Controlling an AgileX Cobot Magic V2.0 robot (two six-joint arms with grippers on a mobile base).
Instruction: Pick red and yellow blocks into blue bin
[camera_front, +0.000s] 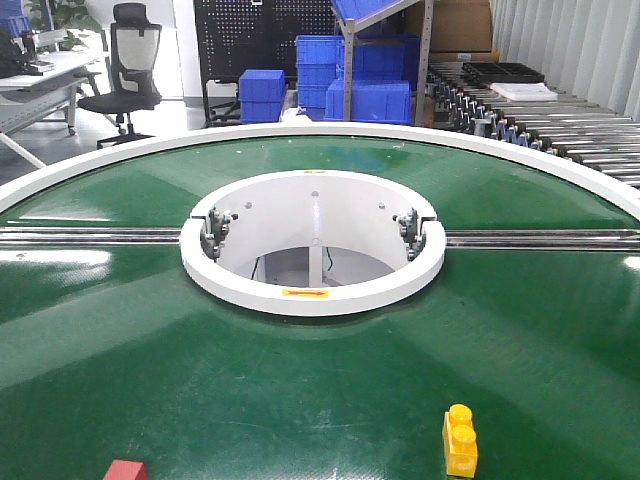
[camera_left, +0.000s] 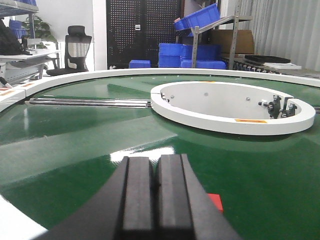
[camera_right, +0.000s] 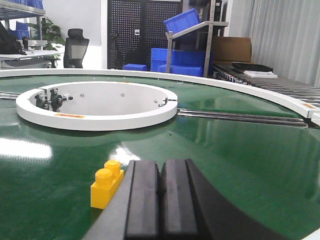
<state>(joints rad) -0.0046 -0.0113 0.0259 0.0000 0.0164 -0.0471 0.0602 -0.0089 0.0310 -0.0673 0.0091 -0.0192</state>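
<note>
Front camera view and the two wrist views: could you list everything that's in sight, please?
yellow block: one, yellow, two studs, near right of the green surface.
red block: one, red, near left, cut off by the picture's bottom edge.
round table: one, green top, white outer rim.
ring: one, white, at the table's centre.
rails: two, metal, left and right of the ring.
crates: several, blue, stacked at the back.
office chair: one, black, back left.
roller conveyor: one, grey, back right.
left gripper: one, black, shut, held above the table.
right gripper: one, black, shut, held above the table.
</note>
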